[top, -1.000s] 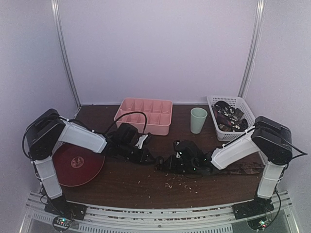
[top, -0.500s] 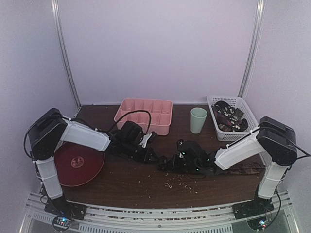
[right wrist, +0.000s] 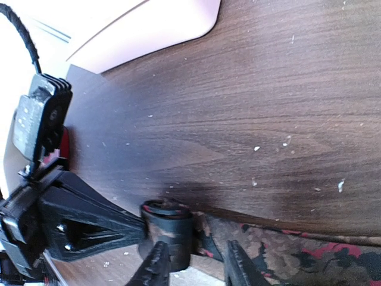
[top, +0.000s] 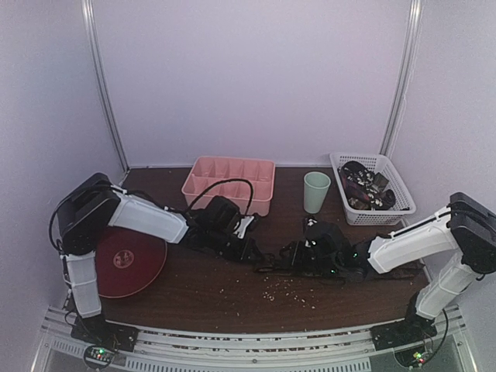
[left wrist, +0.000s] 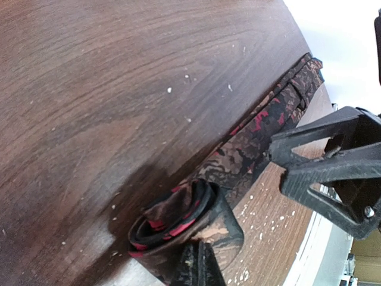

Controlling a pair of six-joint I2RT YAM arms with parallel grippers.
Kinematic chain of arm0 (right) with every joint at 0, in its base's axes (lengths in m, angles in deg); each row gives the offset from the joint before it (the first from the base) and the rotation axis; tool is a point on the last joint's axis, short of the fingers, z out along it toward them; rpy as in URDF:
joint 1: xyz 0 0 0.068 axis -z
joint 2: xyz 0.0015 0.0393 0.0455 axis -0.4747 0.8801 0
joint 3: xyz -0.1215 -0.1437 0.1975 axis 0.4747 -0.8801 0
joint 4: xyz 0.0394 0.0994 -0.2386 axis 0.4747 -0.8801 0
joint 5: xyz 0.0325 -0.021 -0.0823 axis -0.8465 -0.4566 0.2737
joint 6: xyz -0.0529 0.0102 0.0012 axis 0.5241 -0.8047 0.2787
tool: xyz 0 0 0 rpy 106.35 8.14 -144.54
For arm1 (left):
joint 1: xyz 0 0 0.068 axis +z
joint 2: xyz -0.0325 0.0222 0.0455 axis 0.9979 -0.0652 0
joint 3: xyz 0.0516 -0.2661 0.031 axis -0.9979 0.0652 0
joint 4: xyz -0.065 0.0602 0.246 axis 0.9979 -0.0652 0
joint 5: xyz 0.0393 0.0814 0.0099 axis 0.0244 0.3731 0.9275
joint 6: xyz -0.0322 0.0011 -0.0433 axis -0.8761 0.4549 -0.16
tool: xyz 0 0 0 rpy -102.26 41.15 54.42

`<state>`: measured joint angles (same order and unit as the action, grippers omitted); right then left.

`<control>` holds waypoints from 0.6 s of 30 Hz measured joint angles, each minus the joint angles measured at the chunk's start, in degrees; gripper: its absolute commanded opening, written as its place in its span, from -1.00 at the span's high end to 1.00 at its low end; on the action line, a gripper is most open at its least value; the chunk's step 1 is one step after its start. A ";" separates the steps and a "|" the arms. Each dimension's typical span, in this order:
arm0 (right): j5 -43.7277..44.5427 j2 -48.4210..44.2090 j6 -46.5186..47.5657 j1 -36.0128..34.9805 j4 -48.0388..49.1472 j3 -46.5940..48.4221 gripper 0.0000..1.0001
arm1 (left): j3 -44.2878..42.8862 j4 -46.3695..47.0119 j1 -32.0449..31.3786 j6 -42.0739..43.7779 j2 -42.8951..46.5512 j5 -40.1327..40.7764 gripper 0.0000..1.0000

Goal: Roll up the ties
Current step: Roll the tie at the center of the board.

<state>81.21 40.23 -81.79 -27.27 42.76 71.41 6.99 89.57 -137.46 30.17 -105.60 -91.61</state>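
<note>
Okay so the tie (left wrist: 250, 137) is dark brown-black fabric with red blotches, lying flat along the middle of the table (top: 232, 298), and its strip runs off toward the right side. One end is wound up into a small tight coil, the rolled end (left wrist: 178, 217). You can see the red edges spiralling in the layers, and it sits on its side right on the wood. The left end effector (left wrist: 196, 269) is pinched closed on that coil, with the fabric wrapped around its tips. The left arm reaches low from its base on the left, past the red plate (top: 128, 260), with its wrist close to the table. The right arm is stretched out low from the right side and points left. The right end effector (right wrist: 196, 265) has its jaws partly apart, one finger near the coil and the other over the flat strip. Both end effectors meet nearly tip to tip, in front of the pink tray (top: 230, 182).
</note>
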 measured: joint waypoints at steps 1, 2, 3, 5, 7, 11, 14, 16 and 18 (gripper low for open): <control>-0.44 -0.11 -0.11 0.02 0.35 -0.09 0.23 | -0.20 0.00 -0.07 0.00 -0.11 0.11 1.00; -0.79 -0.09 -0.07 0.04 0.79 -0.09 0.22 | -0.37 0.04 -0.20 0.00 -0.22 0.20 1.00; -1.27 0.02 -0.24 0.04 1.27 -0.09 0.22 | -0.57 0.02 -0.26 -0.02 -0.39 0.20 1.00; -2.40 0.61 -0.24 0.04 2.36 0.00 0.23 | -1.18 0.07 -0.28 -0.02 -1.03 0.17 1.00; -3.41 1.86 -0.22 0.07 2.99 0.31 0.29 | -1.70 0.07 -0.28 -0.04 -1.73 0.17 1.00; -5.07 5.18 -0.28 0.35 3.69 1.36 0.38 | -1.84 0.13 -0.31 -0.31 -1.90 0.39 1.00; -6.54 8.31 -0.46 0.79 4.92 2.23 0.43 | -1.84 0.33 -0.39 -0.90 -1.90 0.79 1.00; -7.06 9.16 -0.46 1.01 5.42 2.27 0.48 | -1.81 0.42 -0.42 -1.20 -1.90 1.14 1.00; -7.52 10.01 -0.44 1.20 6.16 2.27 0.52 | -1.77 0.44 -0.42 -1.44 -1.90 1.42 1.00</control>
<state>73.69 50.24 -82.23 -26.07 48.92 73.68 5.22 90.01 -137.88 28.73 -107.50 -90.19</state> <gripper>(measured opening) 0.265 0.003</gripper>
